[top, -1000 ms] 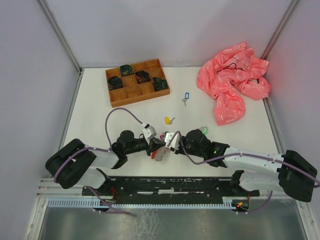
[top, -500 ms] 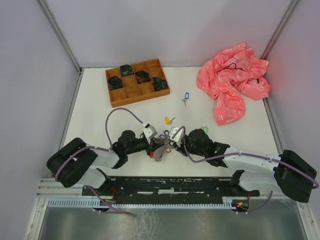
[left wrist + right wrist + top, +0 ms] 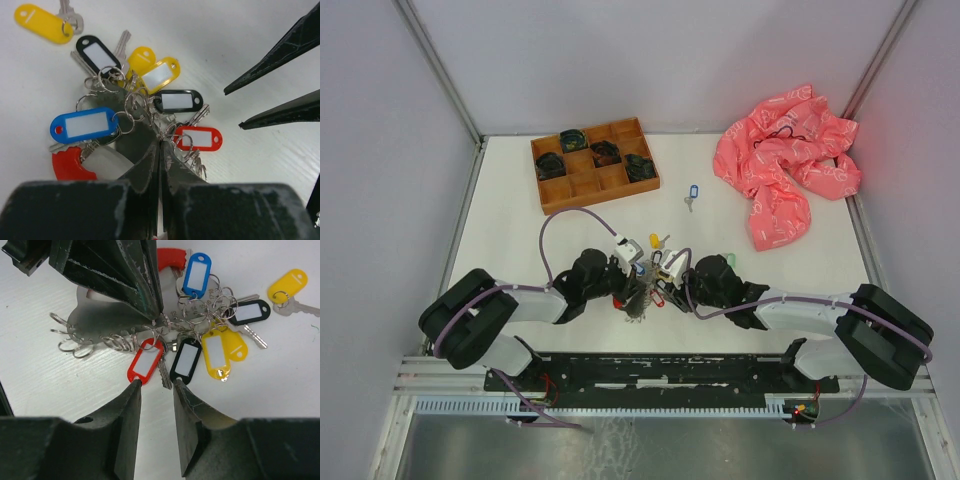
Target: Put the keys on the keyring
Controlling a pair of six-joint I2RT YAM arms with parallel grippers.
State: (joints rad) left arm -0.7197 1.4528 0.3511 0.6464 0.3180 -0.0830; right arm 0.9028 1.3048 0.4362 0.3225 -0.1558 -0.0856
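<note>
The keyring bunch (image 3: pixel 647 293) lies between both grippers, with several tagged keys on it and a red oval tag (image 3: pixel 67 165). Among them are a blue-tagged key (image 3: pixel 85 125), a red-tagged key (image 3: pixel 146 365), a black one (image 3: pixel 187 360) and a yellow one (image 3: pixel 216 355). My left gripper (image 3: pixel 161 142) is shut, its tips pinching the silvery rings at the bunch's core (image 3: pixel 159 322). My right gripper (image 3: pixel 157 385) is open, its fingertips (image 3: pixel 135 386) just short of the ends of the red and black tags. Loose keys lie apart: yellow (image 3: pixel 656 240), blue (image 3: pixel 692 193), green (image 3: pixel 728 260).
A wooden compartment tray (image 3: pixel 592 165) with dark items stands at the back left. A crumpled pink cloth (image 3: pixel 785 165) lies at the back right. The loose yellow key (image 3: pixel 42 22) lies just beyond the bunch. White walls enclose the table.
Both grippers have moved down, towards the table. The bunch has shifted with the left gripper. The right gripper has come close against the bunch.
</note>
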